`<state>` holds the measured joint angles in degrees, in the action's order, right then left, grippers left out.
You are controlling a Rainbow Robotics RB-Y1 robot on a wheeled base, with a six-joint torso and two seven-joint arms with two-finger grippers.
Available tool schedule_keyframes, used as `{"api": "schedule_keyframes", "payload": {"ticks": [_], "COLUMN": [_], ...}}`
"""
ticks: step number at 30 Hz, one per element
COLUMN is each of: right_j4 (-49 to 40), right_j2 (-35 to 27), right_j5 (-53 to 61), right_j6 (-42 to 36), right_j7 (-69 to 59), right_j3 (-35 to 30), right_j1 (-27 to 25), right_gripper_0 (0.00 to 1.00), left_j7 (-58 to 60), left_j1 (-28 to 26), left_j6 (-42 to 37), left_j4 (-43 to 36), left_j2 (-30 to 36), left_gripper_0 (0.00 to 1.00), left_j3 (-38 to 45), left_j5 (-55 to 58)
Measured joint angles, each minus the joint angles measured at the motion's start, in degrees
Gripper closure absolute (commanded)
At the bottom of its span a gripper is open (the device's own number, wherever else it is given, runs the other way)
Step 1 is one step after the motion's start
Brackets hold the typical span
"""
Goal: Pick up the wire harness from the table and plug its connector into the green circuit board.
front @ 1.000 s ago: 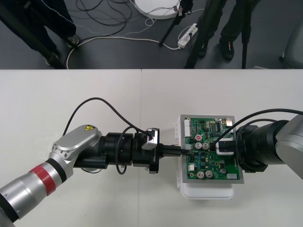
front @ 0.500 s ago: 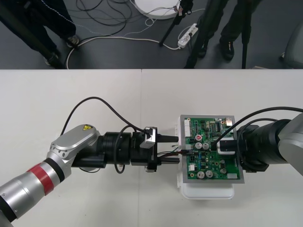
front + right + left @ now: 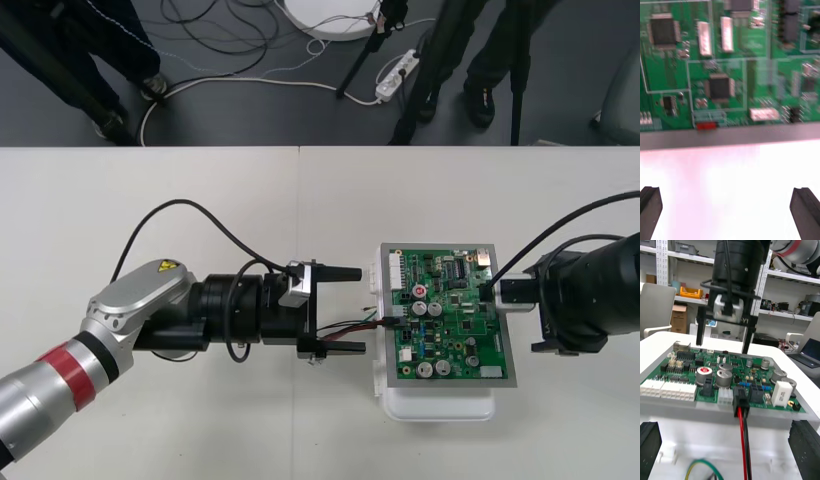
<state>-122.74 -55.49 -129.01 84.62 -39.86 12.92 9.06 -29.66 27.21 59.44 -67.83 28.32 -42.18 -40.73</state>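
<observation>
The left fingers (image 3: 345, 272) stood wide apart, empty, the harness wires (image 3: 350, 327) loose between them and the plug (image 3: 741, 401) apparently seated in the green board (image 3: 455, 320) just ahead, so a straight, snag-free retreat suited; the right fingers (image 3: 651, 210) gaped beyond the board.

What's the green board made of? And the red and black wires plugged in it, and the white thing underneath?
The green circuit board looks like a stiff, glossy sheet, probably lacquered fibreglass, carrying shiny metal cans. The wires show smooth red and black plastic coating; any metal inside is hidden. The white base looks like matte moulded plastic with rounded corners.
</observation>
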Motion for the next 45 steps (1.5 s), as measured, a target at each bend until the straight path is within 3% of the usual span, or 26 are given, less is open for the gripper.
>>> {"api": "schedule_keyframes", "payload": {"ticks": [9,15,26,38,45], "right_j4": [5.55,8.57,12.29,12.41,12.75], "right_j2": [-1.43,-1.51,-1.55,-1.54,-1.39], "right_j5": [11.34,20.79,44.35,57.19,61.44], "right_j6": [-0.01,-0.01,2.12,4.99,5.01], "right_j7": [12.67,17.53,22.31,25.04,32.11], "right_j3": [-8.87,-15.38,-24.95,-36.33,-37.82], "right_j1": [-0.06,-0.31,-1.61,-6.65,-10.04], "right_gripper_0": [0.00,0.00,0.00,0.00,0.00], "left_j7": [0.00,0.05,6.40,18.94,24.96], "left_j1": [-3.15,-7.04,-13.43,-22.93,-27.12], "left_j6": [-0.14,1.28,19.48,27.11,27.76], "left_j4": [-2.76,-3.89,-6.71,-24.60,-32.04], "left_j2": [6.29,10.93,15.81,26.92,32.17], "left_gripper_0": [0.00,0.00,0.00,0.00,0.00], "left_j3": [0.45,6.53,24.44,37.53,44.26], "left_j5": [-2.17,-10.18,-19.78,-19.73,-16.13]}}
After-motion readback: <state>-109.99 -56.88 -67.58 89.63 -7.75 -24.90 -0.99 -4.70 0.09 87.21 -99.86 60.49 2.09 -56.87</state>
